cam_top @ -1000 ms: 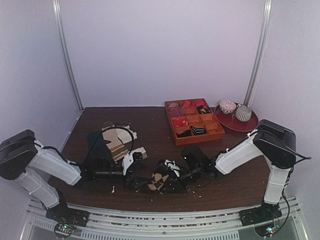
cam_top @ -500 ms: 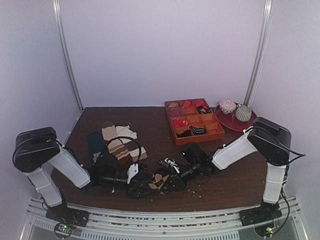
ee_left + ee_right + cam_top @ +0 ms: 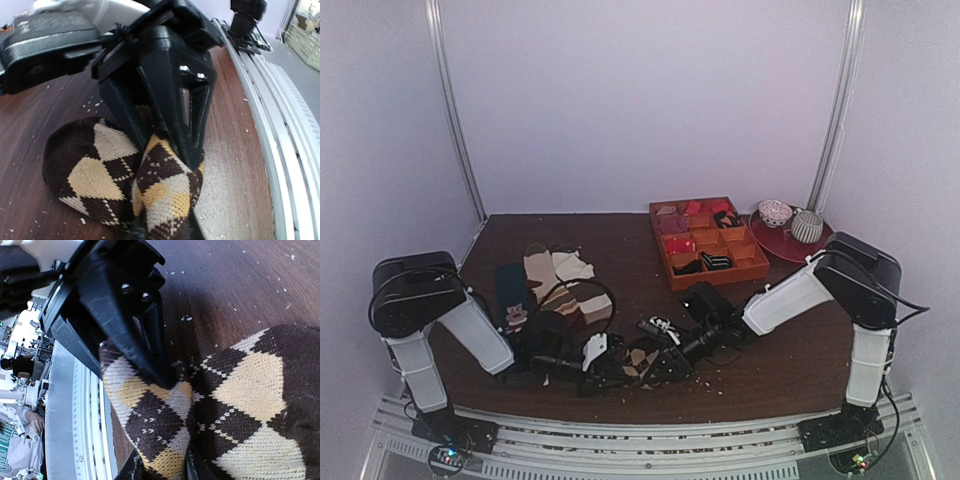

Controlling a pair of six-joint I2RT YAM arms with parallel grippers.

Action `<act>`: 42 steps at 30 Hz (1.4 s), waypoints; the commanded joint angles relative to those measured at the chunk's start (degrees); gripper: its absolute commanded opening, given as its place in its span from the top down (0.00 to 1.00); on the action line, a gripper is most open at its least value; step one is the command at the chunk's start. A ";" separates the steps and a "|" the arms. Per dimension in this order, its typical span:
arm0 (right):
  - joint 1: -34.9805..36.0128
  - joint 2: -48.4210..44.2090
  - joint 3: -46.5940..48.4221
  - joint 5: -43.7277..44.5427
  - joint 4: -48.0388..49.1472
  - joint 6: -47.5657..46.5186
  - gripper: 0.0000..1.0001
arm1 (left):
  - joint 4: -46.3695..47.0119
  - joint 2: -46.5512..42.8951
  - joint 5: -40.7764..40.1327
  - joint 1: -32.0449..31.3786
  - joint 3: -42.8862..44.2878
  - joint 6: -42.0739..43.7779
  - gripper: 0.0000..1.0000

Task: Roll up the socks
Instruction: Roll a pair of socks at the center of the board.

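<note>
Left claw (image 3: 166, 381) low, nearer right claw (image 3: 188, 157), on socks (image 3: 95, 175)

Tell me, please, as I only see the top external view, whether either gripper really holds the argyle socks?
Observer: Yes. The left wrist view shows the right gripper shut on a raised fold of the socks.
Operator: And the left one?
Observer: The right wrist view shows the left gripper pinching that same fold from the opposite side.
Operator: Is the rest rolled?
Observer: Only loosely, it seems; a rounded bunch lies on the table beside the fold.
</note>
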 commanded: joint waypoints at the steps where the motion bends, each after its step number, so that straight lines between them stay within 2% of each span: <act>1: 0.31 3.34 -2.08 8.30 -13.62 -0.86 0.67 | -4.38 1.64 2.18 -0.39 3.33 -0.26 1.00; 4: 0.26 -1.50 -1.93 10.80 -13.77 -1.26 0.57 | -10.57 2.11 0.55 -0.31 5.19 -2.78 1.00; 7: 0.39 -9.54 -3.21 17.49 -12.57 -3.27 0.53 | -21.78 3.58 0.69 -0.22 8.97 -5.06 1.00; 10: 1.48 -20.11 -8.70 28.89 -5.28 -6.80 0.48 | -31.70 4.63 1.21 -0.21 11.69 -6.47 1.00; 14: 6.70 -30.42 -17.31 41.01 3.84 -17.65 0.40 | -40.74 5.32 3.59 1.28 13.72 -9.06 1.00; 19: 12.71 -30.73 -19.96 45.93 8.36 -26.96 0.35 | -46.41 6.44 6.47 2.18 16.33 -9.45 1.00; 26: 17.65 -23.65 -17.44 52.56 9.31 -30.36 0.30 | -48.15 8.22 7.47 2.42 18.11 -10.12 1.00; 32: 18.10 -20.19 -16.98 54.89 11.29 -30.47 0.31 | -48.10 8.52 8.09 2.41 18.11 -9.86 1.00; 36: 18.27 -18.21 -16.71 55.99 12.67 -30.22 0.36 | -48.00 8.68 8.14 2.47 18.27 -9.50 1.00; 40: 18.25 -15.61 -15.60 55.36 11.42 -29.33 0.53 | -47.12 8.85 8.59 2.51 18.38 -9.53 1.00; 41: 18.15 -14.74 -15.06 55.28 10.01 -28.71 0.57 | -46.52 8.52 8.61 2.50 18.31 -9.63 0.97; 42: 18.19 -13.92 -14.79 55.08 9.10 -27.89 0.61 | -45.92 7.91 8.45 2.44 18.15 -9.65 0.87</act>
